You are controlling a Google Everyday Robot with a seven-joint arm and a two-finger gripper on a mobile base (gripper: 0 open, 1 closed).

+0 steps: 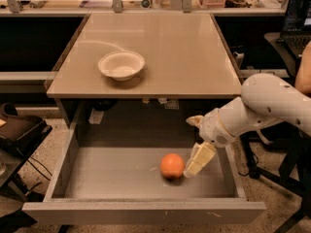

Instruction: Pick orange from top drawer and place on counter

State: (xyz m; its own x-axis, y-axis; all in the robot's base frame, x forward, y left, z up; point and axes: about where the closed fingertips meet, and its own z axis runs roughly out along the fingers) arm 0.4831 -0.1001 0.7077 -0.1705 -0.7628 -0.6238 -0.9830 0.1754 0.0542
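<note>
The gripper — wide open — hangs just beside the orange in the top drawer; a sideways nudge may roll it away.

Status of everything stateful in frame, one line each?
top drawer: pulled open.
orange: lying on the drawer bottom, not lifted.
gripper: lowered into the drawer, close beside the orange.
white bowl: upright on the counter, empty.
</note>
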